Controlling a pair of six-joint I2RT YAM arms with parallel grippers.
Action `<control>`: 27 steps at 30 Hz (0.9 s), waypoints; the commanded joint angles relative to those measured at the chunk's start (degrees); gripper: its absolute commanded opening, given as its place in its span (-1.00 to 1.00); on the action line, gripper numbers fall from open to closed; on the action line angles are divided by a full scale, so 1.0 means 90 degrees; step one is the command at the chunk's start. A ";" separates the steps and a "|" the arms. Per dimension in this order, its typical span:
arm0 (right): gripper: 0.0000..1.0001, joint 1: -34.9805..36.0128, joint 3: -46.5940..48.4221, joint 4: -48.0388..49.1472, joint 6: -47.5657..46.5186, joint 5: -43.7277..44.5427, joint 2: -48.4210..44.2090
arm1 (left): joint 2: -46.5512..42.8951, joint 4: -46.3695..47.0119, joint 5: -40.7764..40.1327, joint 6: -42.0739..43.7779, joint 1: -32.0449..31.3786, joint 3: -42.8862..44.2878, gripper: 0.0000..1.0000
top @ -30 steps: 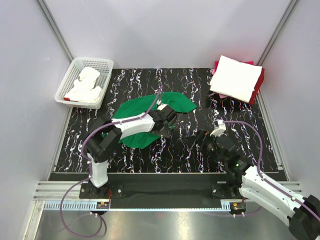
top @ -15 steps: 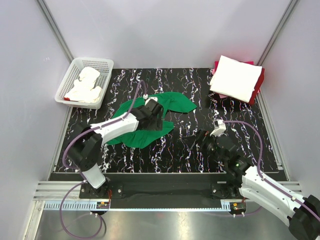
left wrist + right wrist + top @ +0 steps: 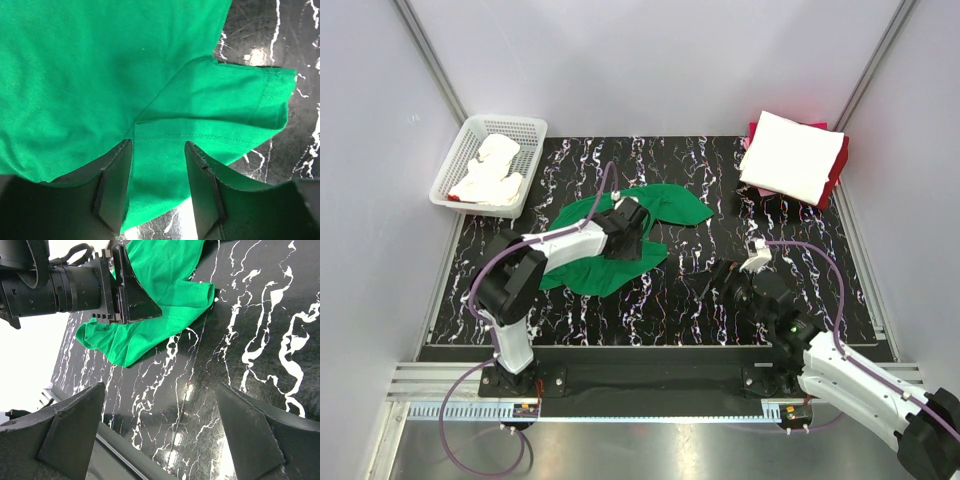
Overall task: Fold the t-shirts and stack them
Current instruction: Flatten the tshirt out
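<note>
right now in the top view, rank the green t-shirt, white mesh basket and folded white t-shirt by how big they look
1. green t-shirt, clearly largest
2-3. white mesh basket and folded white t-shirt look about alike, so no ranking between them

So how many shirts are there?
3 clear: green shirt under the left gripper, folded white shirt stacked on a red shirt, far right. Crumpled white cloth in the basket may be more.

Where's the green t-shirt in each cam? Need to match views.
Top external: green t-shirt lies left of centre on the black white-veined mat.
Left wrist: fills most of the frame, one sleeve pointing right.
Right wrist: upper middle, its edge trailing down-left.
Shared landmark: the same mat shows beside the shirt in all three views.
</note>
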 commanded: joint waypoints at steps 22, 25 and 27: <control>0.99 0.0022 0.0095 0.0424 -0.0062 -0.0065 0.0182 | 0.0256 0.0557 0.0126 0.0080 0.0230 0.0114 -0.18; 0.99 0.0022 0.0105 0.0433 -0.0081 -0.0075 0.0211 | 0.0168 0.0596 0.0126 0.0051 0.0220 0.0066 -0.22; 0.99 0.0022 0.0105 0.0433 -0.0072 -0.0075 0.0201 | 0.0109 0.0577 0.0097 0.0031 0.0210 0.0056 -0.23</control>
